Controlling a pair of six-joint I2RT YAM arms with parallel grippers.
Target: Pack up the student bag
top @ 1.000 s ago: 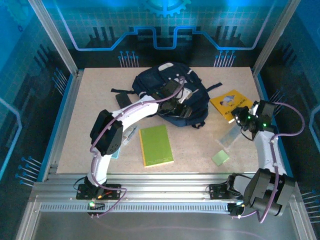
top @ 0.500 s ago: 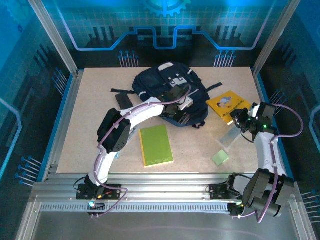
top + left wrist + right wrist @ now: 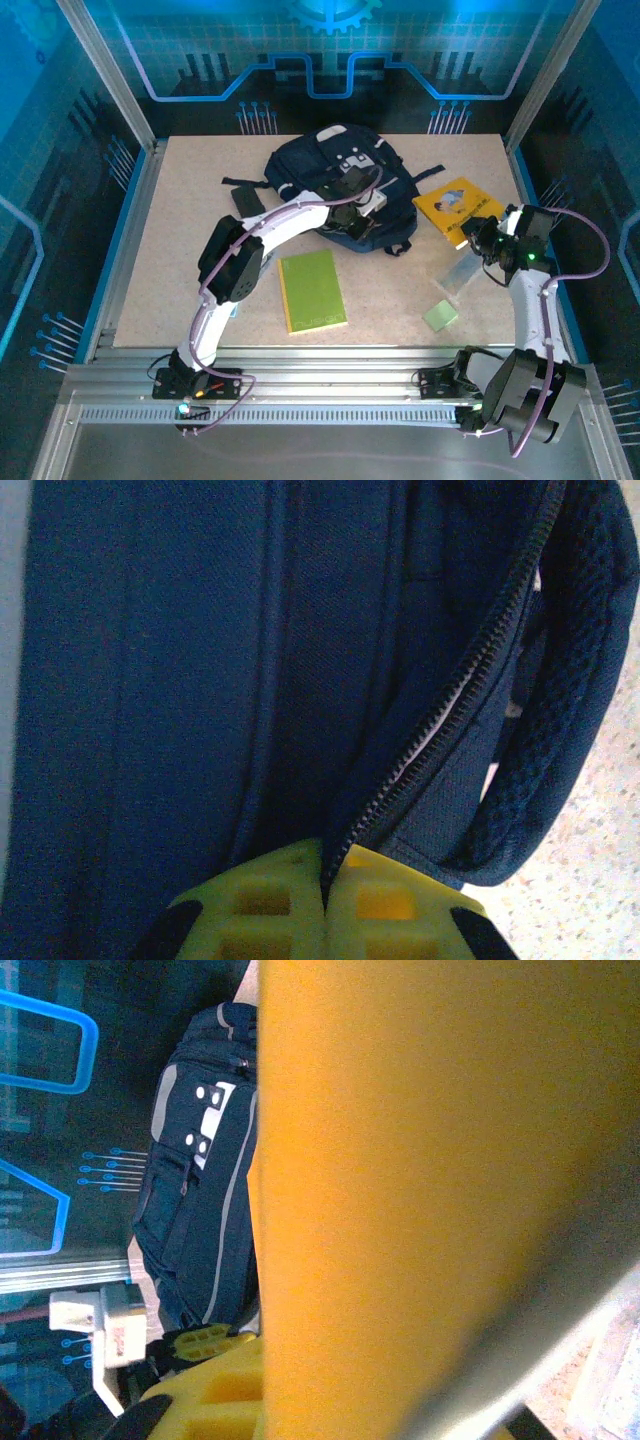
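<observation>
left tool (image 3: pixel 325 880) shut on student bag (image 3: pixel 150 680) zipper edge; right tool (image 3: pixel 482 234) grip unclear

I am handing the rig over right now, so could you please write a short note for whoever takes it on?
Left gripper: shut on the zipper edge of the student bag, at its near side.
Right gripper: shut on the near edge of the yellow book, held up right of the bag.
Done: nothing visibly packed; the zipper looks only slightly parted.
Left: open the bag, then pack the book, green notebook, small green pad, clear plastic piece and black case, all but the book on the table.
</observation>
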